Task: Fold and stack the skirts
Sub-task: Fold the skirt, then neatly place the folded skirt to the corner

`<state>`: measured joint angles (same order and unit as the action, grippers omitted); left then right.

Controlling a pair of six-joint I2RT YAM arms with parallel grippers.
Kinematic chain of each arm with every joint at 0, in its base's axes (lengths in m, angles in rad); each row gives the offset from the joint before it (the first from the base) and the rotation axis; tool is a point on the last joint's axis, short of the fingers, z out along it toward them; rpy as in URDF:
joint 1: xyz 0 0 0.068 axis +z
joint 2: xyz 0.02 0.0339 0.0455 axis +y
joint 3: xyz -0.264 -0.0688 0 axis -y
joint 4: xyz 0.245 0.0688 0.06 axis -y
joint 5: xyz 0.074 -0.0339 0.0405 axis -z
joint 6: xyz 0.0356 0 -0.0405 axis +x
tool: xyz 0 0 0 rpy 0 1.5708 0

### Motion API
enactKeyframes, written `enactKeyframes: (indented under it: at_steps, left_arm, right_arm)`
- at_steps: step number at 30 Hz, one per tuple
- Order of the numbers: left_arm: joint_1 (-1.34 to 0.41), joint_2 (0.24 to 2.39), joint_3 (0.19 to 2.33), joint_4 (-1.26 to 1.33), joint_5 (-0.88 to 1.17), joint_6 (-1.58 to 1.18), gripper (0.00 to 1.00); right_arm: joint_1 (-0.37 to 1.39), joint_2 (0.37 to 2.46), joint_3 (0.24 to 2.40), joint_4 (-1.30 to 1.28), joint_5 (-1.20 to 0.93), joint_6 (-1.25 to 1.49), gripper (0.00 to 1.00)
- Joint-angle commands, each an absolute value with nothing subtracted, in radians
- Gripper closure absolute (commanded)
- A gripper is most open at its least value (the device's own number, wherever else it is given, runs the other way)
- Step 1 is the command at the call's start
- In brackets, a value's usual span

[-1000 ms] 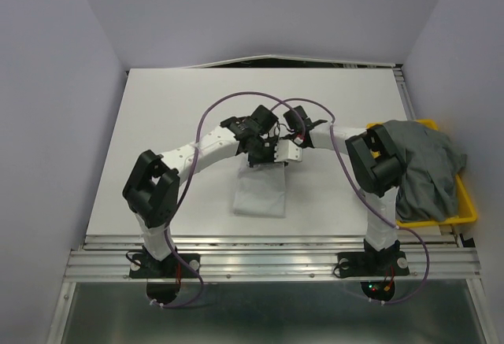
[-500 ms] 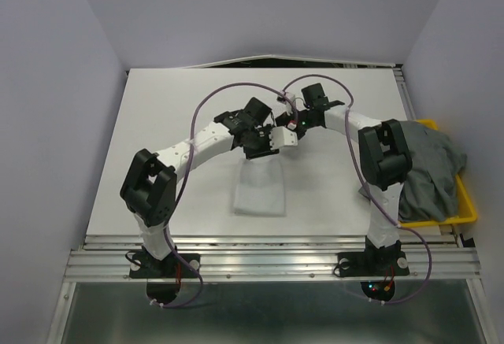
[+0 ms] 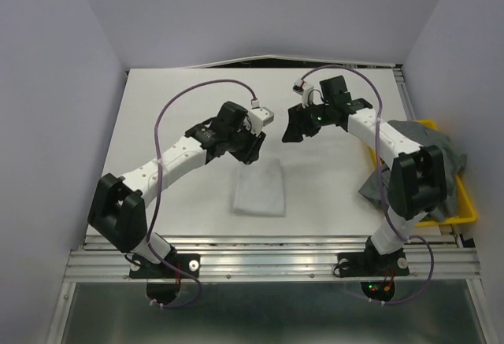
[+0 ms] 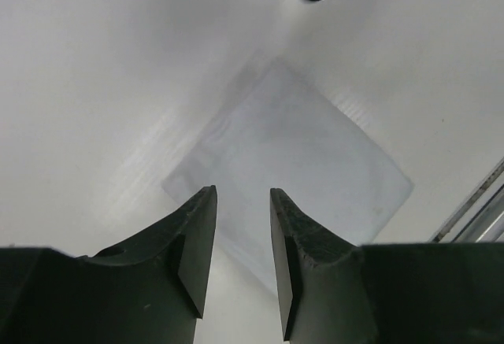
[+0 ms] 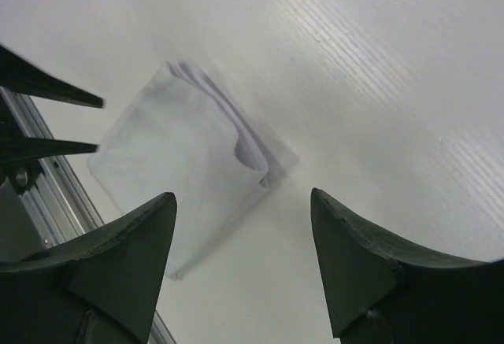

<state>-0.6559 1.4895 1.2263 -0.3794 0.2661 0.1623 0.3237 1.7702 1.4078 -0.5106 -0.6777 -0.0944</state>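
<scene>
A white skirt (image 3: 260, 189) lies folded into a flat rectangle on the white table, near the middle front. It also shows in the left wrist view (image 4: 303, 151) and in the right wrist view (image 5: 177, 175), where its layered far edge curls slightly. My left gripper (image 3: 251, 153) hovers well above the skirt's far left corner, jaws a little apart and empty (image 4: 240, 196). My right gripper (image 3: 292, 130) hangs beyond the skirt's far right corner, wide open and empty (image 5: 244, 198). Grey skirts (image 3: 429, 167) lie heaped in the yellow tray.
The yellow tray (image 3: 466, 212) sits at the table's right edge, beside the right arm's base. An aluminium rail (image 3: 268, 243) runs along the near edge. The left gripper's fingers (image 5: 47, 92) show at the left of the right wrist view.
Both grippers have lifted off the white skirt's far edge and drawn apart, the left one to the left, the right one back and to the right. The skirt stays folded.
</scene>
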Motion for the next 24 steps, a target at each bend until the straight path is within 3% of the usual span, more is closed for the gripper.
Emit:
enactKeyframes:
  at_steps: [1, 5, 13, 18, 24]
  left_arm:
    - [-0.693, 1.531, 1.109, -0.333, 0.183, -0.182, 0.56]
    - [-0.787, 1.545, 1.089, -0.298, 0.025, -0.239, 0.5]
    - [-0.831, 1.776, 1.15, -0.324, -0.04, -0.304, 0.44]
    - [-0.822, 1.911, 1.209, -0.379, -0.123, -0.289, 0.29]
    - [-0.718, 1.941, 1.259, -0.431, -0.127, -0.201, 0.26]
  right_arm:
    - [0.312, 1.674, 1.313, -0.537, -0.663, -0.034, 0.26]
    - [0.275, 1.612, 1.255, -0.541, -0.605, -0.034, 0.26]
    - [0.172, 1.603, 1.252, -0.571, -0.594, -0.025, 0.22]
    - [0.103, 1.585, 1.285, -0.621, -0.572, -0.063, 0.0]
    - [0.072, 1.562, 1.311, -0.666, -0.561, -0.1, 0.0]
